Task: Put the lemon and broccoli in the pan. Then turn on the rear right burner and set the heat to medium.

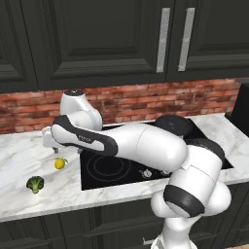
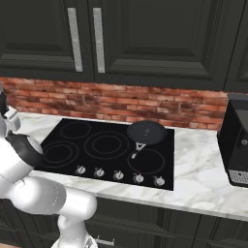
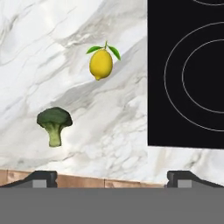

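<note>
The yellow lemon (image 1: 60, 163) lies on the marble counter just left of the cooktop, and the hand view looks down on this lemon (image 3: 101, 64). Nearer the counter's front edge sits the dark green broccoli (image 1: 35, 184), its stalk down in the hand view (image 3: 54, 122). My gripper (image 1: 48, 144) hangs above the counter, a little in front of and above the lemon. It is open, its fingertips (image 3: 41, 178) wide apart with nothing between them. The dark pan (image 2: 146, 131) rests on the rear right burner, handle pointing forward; the arm partly hides the pan (image 1: 172, 122).
The black cooktop (image 2: 104, 145) has a row of knobs (image 2: 118, 175) along its front. A black appliance (image 2: 235, 140) stands on the counter at the far right. A brick backsplash and dark cabinets rise behind.
</note>
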Robot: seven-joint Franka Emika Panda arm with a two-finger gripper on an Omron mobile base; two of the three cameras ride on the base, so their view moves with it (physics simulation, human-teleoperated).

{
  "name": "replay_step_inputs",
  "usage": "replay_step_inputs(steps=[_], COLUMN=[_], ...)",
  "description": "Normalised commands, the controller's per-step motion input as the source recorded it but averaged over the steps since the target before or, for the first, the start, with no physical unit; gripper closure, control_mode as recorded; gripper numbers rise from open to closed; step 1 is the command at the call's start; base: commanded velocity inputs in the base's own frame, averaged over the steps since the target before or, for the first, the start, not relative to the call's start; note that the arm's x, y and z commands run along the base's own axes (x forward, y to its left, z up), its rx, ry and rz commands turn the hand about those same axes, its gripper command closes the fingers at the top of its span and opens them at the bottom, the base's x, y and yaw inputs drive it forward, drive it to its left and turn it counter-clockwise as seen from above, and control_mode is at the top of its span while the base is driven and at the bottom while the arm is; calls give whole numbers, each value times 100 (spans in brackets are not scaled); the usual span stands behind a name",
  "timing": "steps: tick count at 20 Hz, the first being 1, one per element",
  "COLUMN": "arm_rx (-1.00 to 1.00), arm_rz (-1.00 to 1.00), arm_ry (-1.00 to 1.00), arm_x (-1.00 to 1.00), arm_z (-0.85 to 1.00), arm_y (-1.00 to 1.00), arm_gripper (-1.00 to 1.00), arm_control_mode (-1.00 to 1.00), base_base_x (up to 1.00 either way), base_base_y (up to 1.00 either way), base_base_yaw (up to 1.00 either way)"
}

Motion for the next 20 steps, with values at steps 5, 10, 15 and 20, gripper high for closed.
replay_step_inputs(steps=[5,10,15,20], arm_rx=[0,0,0,0], arm_rz=[4,13,14,14], arm_ry=[0,0,1,1], arm_x=[0,0,0,0], arm_z=[-25,-1,0,0], arm_y=[4,9,43,58], arm_gripper=[-100,-100,-100,-100], arm_control_mode=[-100,-100,-100,-100], base_base_x=[0,0,0,0], base_base_y=[0,0,0,0], base_base_yaw=[0,0,0,0])
